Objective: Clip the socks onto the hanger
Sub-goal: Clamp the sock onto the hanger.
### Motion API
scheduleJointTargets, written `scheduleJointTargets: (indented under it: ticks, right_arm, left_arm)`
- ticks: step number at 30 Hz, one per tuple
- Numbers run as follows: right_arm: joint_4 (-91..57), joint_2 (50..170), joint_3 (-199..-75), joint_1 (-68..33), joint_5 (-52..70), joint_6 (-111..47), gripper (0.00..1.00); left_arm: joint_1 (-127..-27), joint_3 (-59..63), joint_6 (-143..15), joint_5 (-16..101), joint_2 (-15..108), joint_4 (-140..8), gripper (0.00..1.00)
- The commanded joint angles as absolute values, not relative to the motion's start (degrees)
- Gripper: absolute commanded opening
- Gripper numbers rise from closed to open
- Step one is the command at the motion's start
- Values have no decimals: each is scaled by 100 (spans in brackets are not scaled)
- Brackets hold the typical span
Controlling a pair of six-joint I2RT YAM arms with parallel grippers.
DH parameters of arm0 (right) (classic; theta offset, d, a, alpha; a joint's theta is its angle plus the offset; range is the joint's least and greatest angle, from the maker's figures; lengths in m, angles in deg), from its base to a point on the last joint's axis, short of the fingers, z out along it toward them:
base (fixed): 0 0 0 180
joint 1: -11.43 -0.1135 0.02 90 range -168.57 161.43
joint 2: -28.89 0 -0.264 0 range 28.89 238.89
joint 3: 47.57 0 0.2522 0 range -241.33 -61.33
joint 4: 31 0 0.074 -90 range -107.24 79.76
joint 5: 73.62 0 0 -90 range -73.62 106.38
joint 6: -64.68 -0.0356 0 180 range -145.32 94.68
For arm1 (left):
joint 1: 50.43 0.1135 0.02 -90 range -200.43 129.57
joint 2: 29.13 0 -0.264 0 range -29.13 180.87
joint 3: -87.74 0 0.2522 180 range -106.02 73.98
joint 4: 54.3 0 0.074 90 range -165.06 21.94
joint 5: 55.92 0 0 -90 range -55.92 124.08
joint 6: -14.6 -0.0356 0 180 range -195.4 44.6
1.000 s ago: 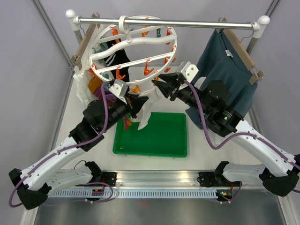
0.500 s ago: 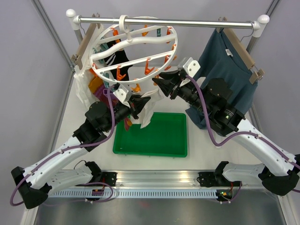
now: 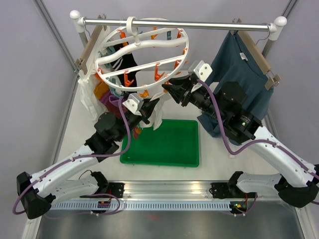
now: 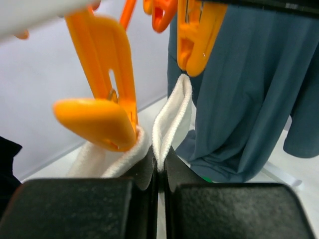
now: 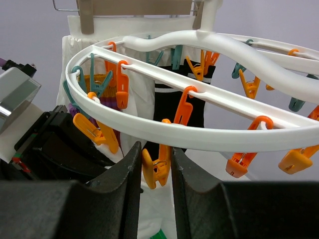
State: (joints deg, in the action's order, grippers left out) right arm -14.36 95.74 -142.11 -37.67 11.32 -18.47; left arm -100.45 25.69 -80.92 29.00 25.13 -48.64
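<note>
Left wrist: white sock (image 4: 172,114), likely soft, limp, pinched at cuff by left hand (image 4: 158,170); orange clip (image 5: 154,173) gripped by right hand (image 5: 155,158).

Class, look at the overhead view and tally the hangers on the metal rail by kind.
Wooden coat hangers: 2
Round white clip hanger: 1
Total: 3

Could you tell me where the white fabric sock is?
The white sock is centred in the left wrist view, pinched in the left gripper, just under an orange plastic hanger clip.
</note>
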Motion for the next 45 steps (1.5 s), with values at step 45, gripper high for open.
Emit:
scheduleJointTargets:
  ticks: [45]
  right_arm:
    - [-1284, 9718, -14632, -3752, 1067, -1856, 0]
  left_arm:
    - [-10167, 2564, -8436, 3189, 2501, -4230, 2]
